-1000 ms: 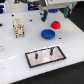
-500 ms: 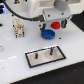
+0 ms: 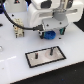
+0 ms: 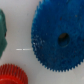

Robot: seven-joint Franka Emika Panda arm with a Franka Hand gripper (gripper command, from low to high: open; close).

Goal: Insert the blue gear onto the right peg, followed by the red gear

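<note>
No readable writing that I can see. My arm has dropped low over the blue gear (image 3: pixel 48 35), covering the red gear since a second ago. The pincer (image 3: pixel 50 33) is blurred but spread open. The plate (image 3: pixel 46 56) with the right peg (image 3: pixel 51 50) sits nearer, on the white tabletop (image 3: pixel 15 70). The wrist view shows the blue gear (image 4: pixel 59 37) beside the red gear (image 4: pixel 11 75).

arm casing (image 3: pixel 41 14): white, smooth, rounded shells
wrist block (image 3: pixel 54 24): light grey, boxy, with dark patches on its face
cable (image 3: pixel 21 23): black, looping beside the white casing
gripper (image 3: pixel 50 35): dark parts beneath the grey block; finger detail too blurred to tell
</note>
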